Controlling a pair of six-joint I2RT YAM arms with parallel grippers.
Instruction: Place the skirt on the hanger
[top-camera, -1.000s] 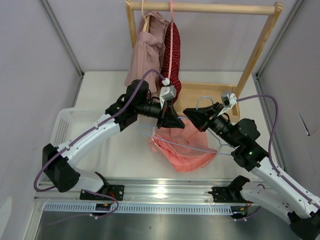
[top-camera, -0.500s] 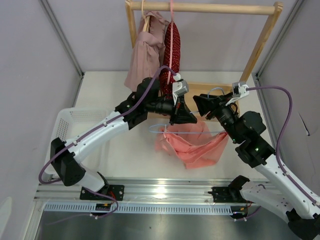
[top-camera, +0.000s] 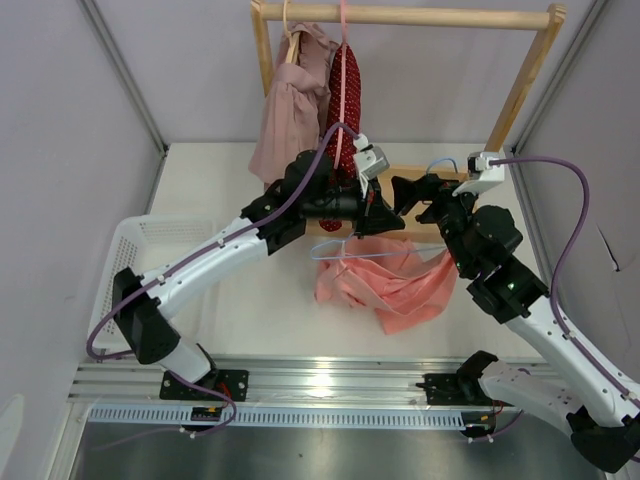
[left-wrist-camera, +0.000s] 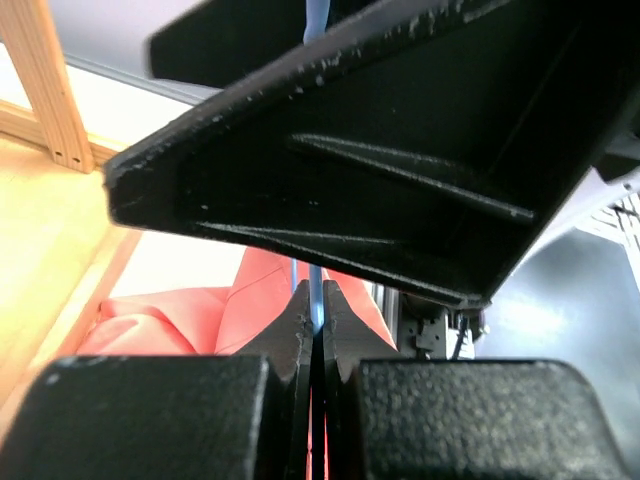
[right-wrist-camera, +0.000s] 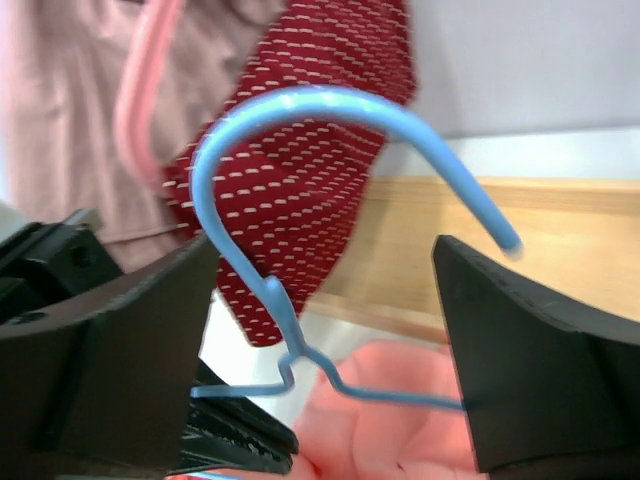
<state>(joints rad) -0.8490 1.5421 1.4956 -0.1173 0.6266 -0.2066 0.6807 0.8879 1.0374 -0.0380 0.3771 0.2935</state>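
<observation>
The salmon skirt (top-camera: 385, 285) hangs bunched from the thin light-blue hanger (top-camera: 330, 257), its lower folds touching the table. My left gripper (top-camera: 385, 215) is shut on the hanger's wire (left-wrist-camera: 316, 295) just below the neck, with the skirt (left-wrist-camera: 230, 310) behind it. My right gripper (top-camera: 415, 190) stands open close in front of the left one. In the right wrist view the hanger's hook (right-wrist-camera: 300, 100) curves free between the spread fingers (right-wrist-camera: 540, 370), touching neither, and the skirt (right-wrist-camera: 400, 430) shows below.
A wooden clothes rack (top-camera: 400, 15) stands at the back. On it hang a mauve garment (top-camera: 290, 100) and a dark red dotted garment (top-camera: 345, 100) on a pink hanger (right-wrist-camera: 150, 80). The rack's base (top-camera: 400, 178) lies under both grippers. A white basket (top-camera: 130, 255) sits at the left.
My right gripper has opened and let go of the hanger's hook. Both arms have carried the hanger and skirt up and back towards the rack.
</observation>
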